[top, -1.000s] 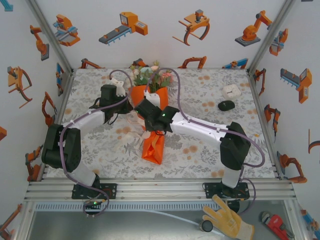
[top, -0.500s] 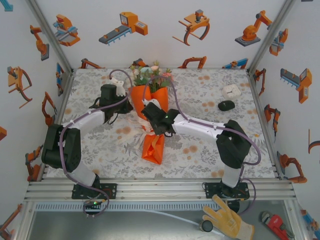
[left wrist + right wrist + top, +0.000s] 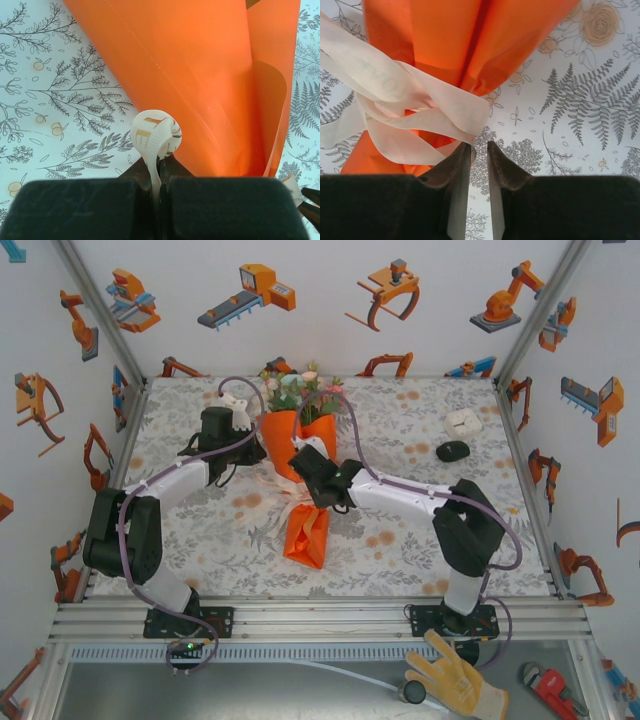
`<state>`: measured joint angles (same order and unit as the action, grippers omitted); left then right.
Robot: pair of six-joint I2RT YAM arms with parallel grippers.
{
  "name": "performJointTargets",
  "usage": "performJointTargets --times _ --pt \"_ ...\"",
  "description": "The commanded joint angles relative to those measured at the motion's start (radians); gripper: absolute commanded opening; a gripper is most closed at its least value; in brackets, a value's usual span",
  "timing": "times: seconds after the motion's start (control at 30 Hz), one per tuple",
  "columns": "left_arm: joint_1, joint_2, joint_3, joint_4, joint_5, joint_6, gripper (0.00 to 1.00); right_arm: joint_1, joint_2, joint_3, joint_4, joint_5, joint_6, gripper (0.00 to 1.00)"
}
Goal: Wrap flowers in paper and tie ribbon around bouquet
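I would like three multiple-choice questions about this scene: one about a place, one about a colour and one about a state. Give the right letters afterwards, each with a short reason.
1. Where on the table does the small white box lie?
A. At the near left corner
B. At the far right, near the black oval object
C. Between the two arm bases

2. What colour is the paper?
A. Orange
B. Blue
C. Green

3. In what state is the left gripper?
A. Wide open and empty
B. Shut on a flower stem
C. Shut on the ribbon

Answers:
1 B: the top view shows the box far right, just beyond the black object.
2 A: both wrist views show a bright orange sheet.
3 C: the left wrist view shows the cream ribbon pinched between closed fingers.
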<state>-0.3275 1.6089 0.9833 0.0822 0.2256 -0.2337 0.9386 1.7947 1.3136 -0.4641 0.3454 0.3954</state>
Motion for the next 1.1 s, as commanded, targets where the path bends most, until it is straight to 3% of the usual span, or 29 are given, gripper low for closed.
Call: performJointTargets --times 0.0,0.17,0.53,0.83,1.07 --pt "-0.001 -0.002 0.023 -0.006 0.014 0.005 0.00 0.000 -0.071 -0.004 -0.027 0.061 0.022 0.27" --pt "-0.003 -0.002 0.026 -0.006 0.016 0.004 0.00 -0.010 -0.087 -0.024 0.006 0.039 0.000 0.37" --pt "-0.003 -0.001 0.024 -0.012 0.013 0.008 0.00 -0.074 -0.069 -0.065 0.162 -0.166 -0.085 0.37" --pt "-0.004 0.009 0.029 -0.005 0.018 0.005 0.00 -0.090 -0.060 -0.064 0.146 -0.272 -0.099 0.44" --pt "-0.004 0.003 0.026 -0.007 0.014 0.007 0.00 -0.115 -0.034 -0.025 0.087 -0.269 -0.156 0.51"
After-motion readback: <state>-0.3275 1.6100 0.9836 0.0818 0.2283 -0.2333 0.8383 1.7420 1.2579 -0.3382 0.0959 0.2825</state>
